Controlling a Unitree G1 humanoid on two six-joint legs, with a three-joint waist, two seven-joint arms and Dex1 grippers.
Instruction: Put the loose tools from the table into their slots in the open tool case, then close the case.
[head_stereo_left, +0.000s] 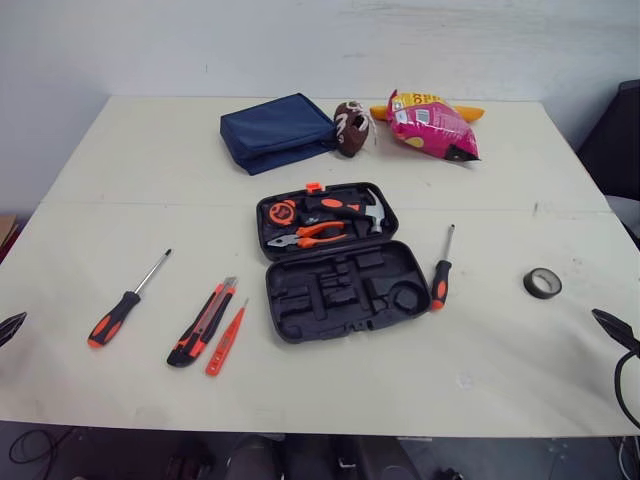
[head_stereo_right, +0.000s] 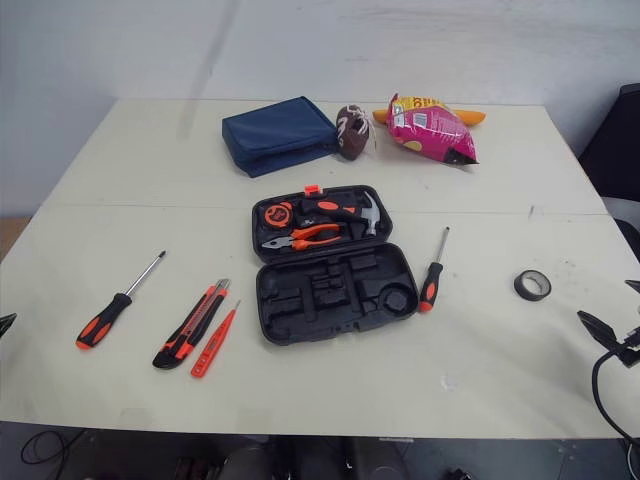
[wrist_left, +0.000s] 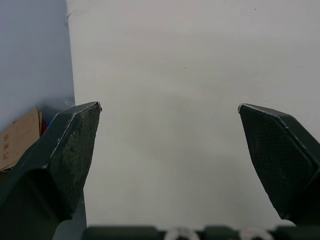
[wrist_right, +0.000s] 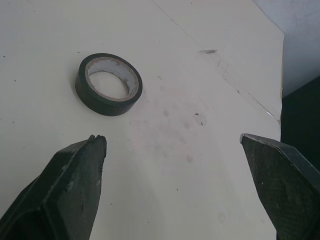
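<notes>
Black moulded plastic is what you are filling: the open tool case (head_stereo_left: 335, 262) lies at the middle of the pale table (head_stereo_left: 500, 370). Its far half already holds an orange tape measure (head_stereo_left: 282, 212), orange-handled pliers (head_stereo_left: 310, 235) and a small hammer (head_stereo_left: 352, 207), while the recesses of its near half sit bare. By my reading you are at the very start. Four tools wait outside the case. A long screwdriver with a black and orange handle (head_stereo_left: 122, 305) lies well to the left. An orange and black utility knife (head_stereo_left: 203, 322) and a thin orange tester screwdriver (head_stereo_left: 226, 340) lie side by side between it and the case. A second black and orange screwdriver (head_stereo_left: 441, 272) lies just beside the case's right edge. A black roll of tape (wrist_right: 109, 84) lies further right, and the round recess looks meant for it. Your left gripper (wrist_left: 169, 106) hangs spread wide over bare table at the left edge, holding nothing. Your right gripper (wrist_right: 171, 137) is equally wide and empty, with the tape roll near its fingers. Behind the case, a navy fabric pouch (head_stereo_left: 277, 130), a brown stuffed ball (head_stereo_left: 351, 128) and a pink snack bag (head_stereo_left: 435, 125) sit well apart from it, so nothing should block the case from closing.
</notes>
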